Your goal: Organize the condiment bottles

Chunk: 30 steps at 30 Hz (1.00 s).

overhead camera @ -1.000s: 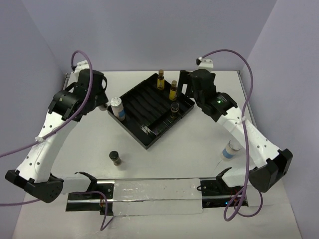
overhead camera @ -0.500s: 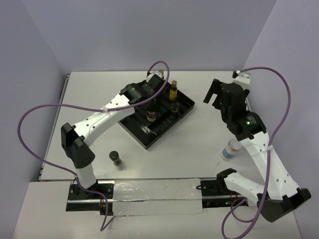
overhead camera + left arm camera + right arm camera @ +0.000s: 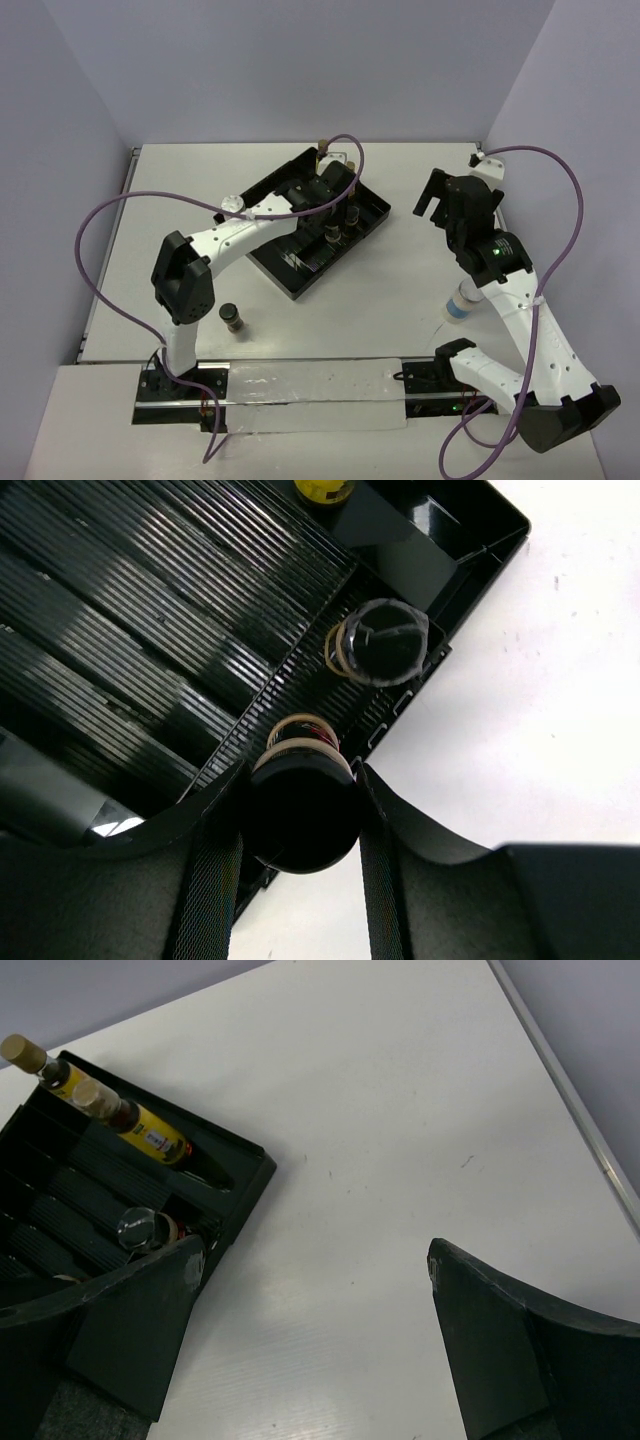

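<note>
One standing bottle (image 3: 378,643) near held bottle (image 3: 300,820)

Non-task items: tray + table.
Black ridged tray (image 3: 300,268) sits diagonal, mid-rear on white table (image 3: 370,300); lavender walls (image 3: 300,70) behind, shiny strip (image 3: 320,385) along near edge.

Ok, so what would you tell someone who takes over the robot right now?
Left pincer: shut on a short dark bottle, over the black tray's side row, next to a second dark bottle there.
Right pincer: open, empty, above the table.
Done: two amber bottles in the tray.
To do: loose dark bottle on the table, white-lidded bottle at its right side.
</note>
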Available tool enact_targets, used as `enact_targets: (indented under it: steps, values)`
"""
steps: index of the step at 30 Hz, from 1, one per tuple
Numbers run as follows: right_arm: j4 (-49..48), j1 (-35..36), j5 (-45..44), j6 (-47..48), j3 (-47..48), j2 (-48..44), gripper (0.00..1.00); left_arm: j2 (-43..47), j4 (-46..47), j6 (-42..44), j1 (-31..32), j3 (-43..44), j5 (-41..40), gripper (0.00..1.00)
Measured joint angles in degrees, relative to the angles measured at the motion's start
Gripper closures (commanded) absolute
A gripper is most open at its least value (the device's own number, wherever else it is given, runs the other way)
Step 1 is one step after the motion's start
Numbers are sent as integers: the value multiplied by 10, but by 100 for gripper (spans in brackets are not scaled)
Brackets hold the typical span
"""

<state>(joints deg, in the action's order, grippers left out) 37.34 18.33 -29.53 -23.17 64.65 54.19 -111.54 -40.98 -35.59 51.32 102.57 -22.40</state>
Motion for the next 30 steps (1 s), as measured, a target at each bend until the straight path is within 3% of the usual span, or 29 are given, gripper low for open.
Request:
enact_targets:
  steps: [17,20,23,28,30]
  values:
    - [-1,-4,6,1,-7,0,0,-57,87,-17,0,-38,-5,90]
    - [-2,-4,8,1,-12,0,0,-73,88,-19,0,-37,-16,85]
    - [-1,-4,11,1,-15,0,0,-80,89,-25,0,-34,-25,67]
    - [-2,-4,15,1,-15,0,0,-81,88,-28,0,-34,-29,25]
    - [-2,-4,18,1,-15,0,0,-82,86,-30,0,-34,-30,16]
